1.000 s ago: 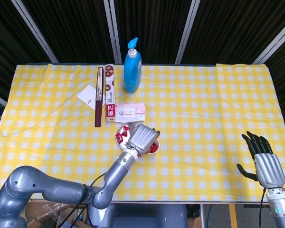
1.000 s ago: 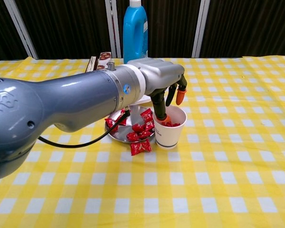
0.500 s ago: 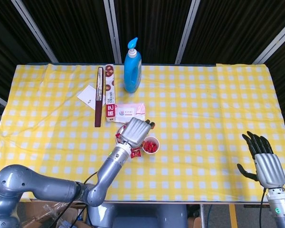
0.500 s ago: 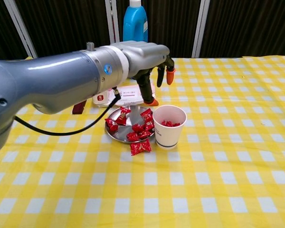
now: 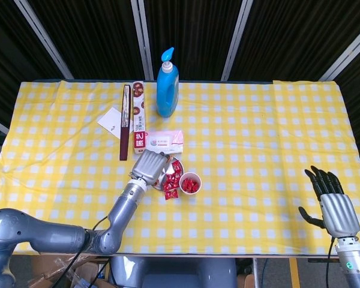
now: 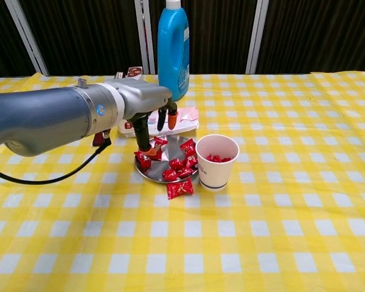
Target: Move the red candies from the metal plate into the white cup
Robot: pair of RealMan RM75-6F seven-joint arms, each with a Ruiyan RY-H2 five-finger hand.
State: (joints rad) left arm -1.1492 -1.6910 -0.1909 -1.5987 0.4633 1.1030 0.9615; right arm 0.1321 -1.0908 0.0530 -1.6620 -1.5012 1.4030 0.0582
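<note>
Head view: left hand [image 5: 150, 166] hovering over left side of plate [image 5: 158, 185], fingers pointing down, holding nothing visible. Candies [image 5: 174, 176] lying on plate; one candy [image 5: 171, 193] lying on counter [image 5: 258, 132] just beside plate. Cup [image 5: 190, 183] standing right of plate, red candies inside. Right hand [image 5: 333, 204] idling at counter's near right corner, fingers spread, empty.

Chest view: left hand [image 6: 147, 106] fingers [image 6: 145, 143] reaching down, tips touching candies [image 6: 177, 164] at plate's [image 6: 147, 173] left edge; grip unclear. Cup [image 6: 217, 162] touching plate's right rim. Stray candy [image 6: 179, 189] lying in front of plate.

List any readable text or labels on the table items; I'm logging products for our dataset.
Long box: printed characters, too small to read.
Pink-and-white packet: print, blurred.
Blue pump bottle: no legible label.
White card: small mark, unreadable.
White cup: no text visible.
</note>
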